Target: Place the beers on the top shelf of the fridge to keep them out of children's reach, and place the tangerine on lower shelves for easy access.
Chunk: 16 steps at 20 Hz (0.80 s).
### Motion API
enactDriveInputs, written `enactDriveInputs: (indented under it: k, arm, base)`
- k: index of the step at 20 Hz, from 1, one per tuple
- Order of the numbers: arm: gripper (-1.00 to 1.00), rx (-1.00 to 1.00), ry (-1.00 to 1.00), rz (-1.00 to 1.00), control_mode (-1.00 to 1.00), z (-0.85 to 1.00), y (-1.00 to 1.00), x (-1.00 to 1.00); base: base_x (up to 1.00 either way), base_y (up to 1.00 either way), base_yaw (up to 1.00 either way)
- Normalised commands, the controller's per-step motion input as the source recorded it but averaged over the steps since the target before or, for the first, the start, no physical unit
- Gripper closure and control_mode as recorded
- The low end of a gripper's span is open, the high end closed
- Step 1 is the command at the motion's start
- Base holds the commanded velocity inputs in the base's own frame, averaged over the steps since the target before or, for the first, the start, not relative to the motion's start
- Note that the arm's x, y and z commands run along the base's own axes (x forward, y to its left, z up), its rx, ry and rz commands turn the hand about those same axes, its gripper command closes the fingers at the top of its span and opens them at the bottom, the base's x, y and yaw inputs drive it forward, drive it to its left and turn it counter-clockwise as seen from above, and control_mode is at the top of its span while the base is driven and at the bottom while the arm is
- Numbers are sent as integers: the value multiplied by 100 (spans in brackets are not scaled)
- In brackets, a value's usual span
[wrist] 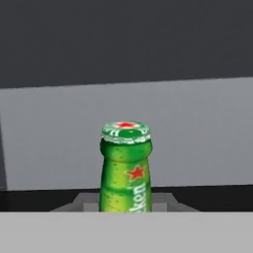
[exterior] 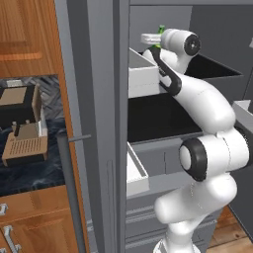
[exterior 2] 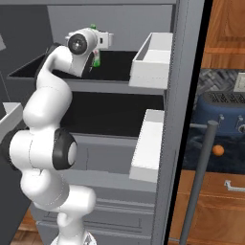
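Beyond the open fridge point(exterior: 99, 123) door, on the dark counter at the left of the left base view, a tan box-like appliance point(exterior: 24, 143) sits untouched; it has no part in the job. Moving right, the arm reaches up to the top shelf point(exterior 2: 119, 60), wrist level with it. The green beer point(exterior 2: 96, 57) stands upright over that board, likely gripped near mid-body so it goes in vertical and stays stable. The gripper point(exterior 2: 98, 45) jaws are narrow, closed on the bottle; the fingertips are hidden behind the hand, and in the hand view the bottle's lower half is cut off. Whether its base touches the board I cannot tell. Farther right, a white door bin point(exterior 2: 153, 60) flanks the shelf. On the counter by the blue toaster point(exterior 2: 225, 112), the tangerine point(exterior 2: 218, 150) waits. Brown bottle not made out.
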Motion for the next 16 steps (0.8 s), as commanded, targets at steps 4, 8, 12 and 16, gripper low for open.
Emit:
enactDriveInputs:
  k: [4,8,12,16]
  arm:
    - [100,-5,0,0,-100,-14,0,30]
    - [100,-3,0,0,-100,-14,0,30]
    - [100,-5,0,0,-100,-19,7,26]
    - [100,-6,0,0,-100,-21,14,18]
  base:
    - [0,0,0]
    - [0,0,0]
    - [0,0,0]
    - [0,0,0]
